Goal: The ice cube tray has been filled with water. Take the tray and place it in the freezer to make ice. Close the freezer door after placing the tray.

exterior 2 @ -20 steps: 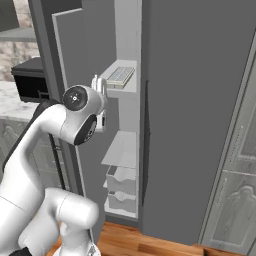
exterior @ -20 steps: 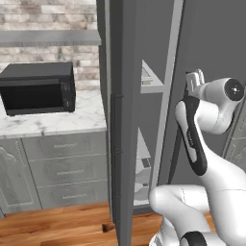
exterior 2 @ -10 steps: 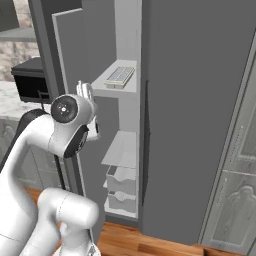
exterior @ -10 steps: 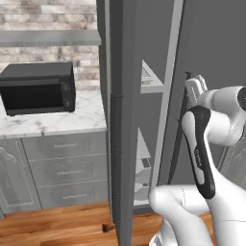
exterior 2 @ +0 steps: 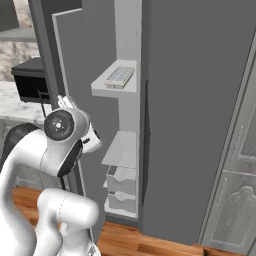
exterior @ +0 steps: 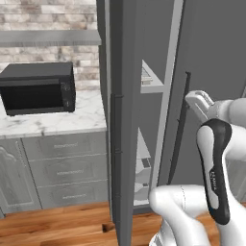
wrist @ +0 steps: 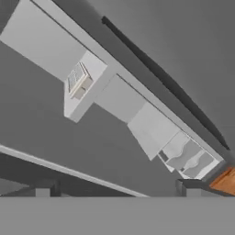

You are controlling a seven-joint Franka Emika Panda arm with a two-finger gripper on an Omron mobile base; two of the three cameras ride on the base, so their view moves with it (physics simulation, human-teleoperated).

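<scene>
The ice cube tray [exterior 2: 120,76] lies flat on the upper shelf [exterior 2: 102,88] inside the freezer [exterior 2: 190,100], near the shelf's front edge, with nothing on top of it; the hand view shows it as a small pale grid [wrist: 76,79] on the same shelf. The freezer door [exterior: 121,125] stands open, edge-on in the left base view, between the counter side and the shelves. The right-hand door [exterior: 211,48] is shut, its thin dark handle [exterior: 178,129] just beside the opening. Below the tray's shelf are a second shelf [exterior 2: 121,150] and two pale drawers [exterior 2: 121,187] near the floor. To the left, a black microwave [exterior: 37,88] sits on a marble counter [exterior: 53,120] over grey drawers [exterior: 67,168], under a brick wall [exterior: 48,12]. The gripper [wrist: 117,188] is drawn back from the shelves, in front of the opening, its fingers [wrist: 43,189] spread wide and holding nothing.
</scene>
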